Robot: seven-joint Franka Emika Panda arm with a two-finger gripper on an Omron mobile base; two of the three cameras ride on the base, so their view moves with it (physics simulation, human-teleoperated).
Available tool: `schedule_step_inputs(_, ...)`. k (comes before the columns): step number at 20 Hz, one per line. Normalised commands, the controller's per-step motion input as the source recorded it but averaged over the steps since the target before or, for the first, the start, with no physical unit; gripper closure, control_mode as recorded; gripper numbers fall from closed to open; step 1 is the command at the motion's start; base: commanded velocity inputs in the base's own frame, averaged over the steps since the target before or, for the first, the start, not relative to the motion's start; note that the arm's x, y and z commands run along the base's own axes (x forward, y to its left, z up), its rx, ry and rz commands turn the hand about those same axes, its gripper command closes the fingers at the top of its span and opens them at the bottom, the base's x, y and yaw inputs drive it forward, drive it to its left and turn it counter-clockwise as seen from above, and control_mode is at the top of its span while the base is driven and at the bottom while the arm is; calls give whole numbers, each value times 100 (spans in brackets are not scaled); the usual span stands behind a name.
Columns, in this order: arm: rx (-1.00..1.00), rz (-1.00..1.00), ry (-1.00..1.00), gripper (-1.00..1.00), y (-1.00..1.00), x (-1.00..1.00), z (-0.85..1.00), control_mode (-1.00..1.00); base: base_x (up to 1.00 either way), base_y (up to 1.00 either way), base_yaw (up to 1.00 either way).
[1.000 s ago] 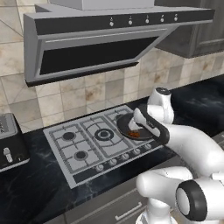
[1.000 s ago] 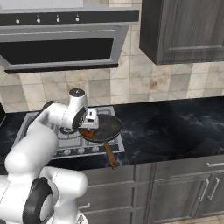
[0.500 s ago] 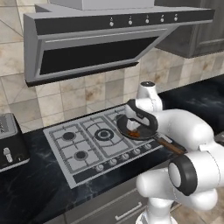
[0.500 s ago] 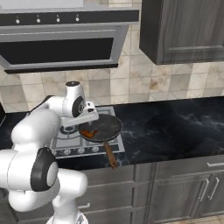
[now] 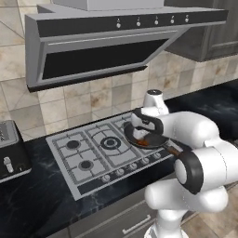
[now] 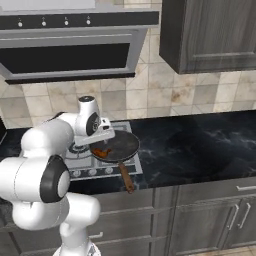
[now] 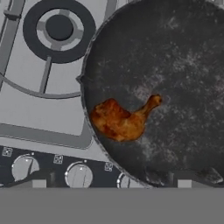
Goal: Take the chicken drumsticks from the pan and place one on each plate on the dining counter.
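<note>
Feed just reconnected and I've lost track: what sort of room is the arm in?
A home-style kitchen: a gas hob under an extractor hood, a dark frying pan holding a chicken drumstick, and grey cabinets above a black marbled counter.

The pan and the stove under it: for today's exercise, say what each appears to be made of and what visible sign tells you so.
The pan: probably dark non-stick or cast metal, a matte, faintly speckled surface; its handle looks like brown wood. The stove: apparently brushed steel, pale grey and smooth, with dark burner rings. All rendered, so a guess.
</note>
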Motion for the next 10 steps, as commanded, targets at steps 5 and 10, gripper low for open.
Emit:
schedule_step_inputs(5,0,-37,0,-100,0,34,-8,-100,0,0,0)
schedule_step_inputs(10,0,-43,3,-100,0,34,-12,-100,0,0,0)
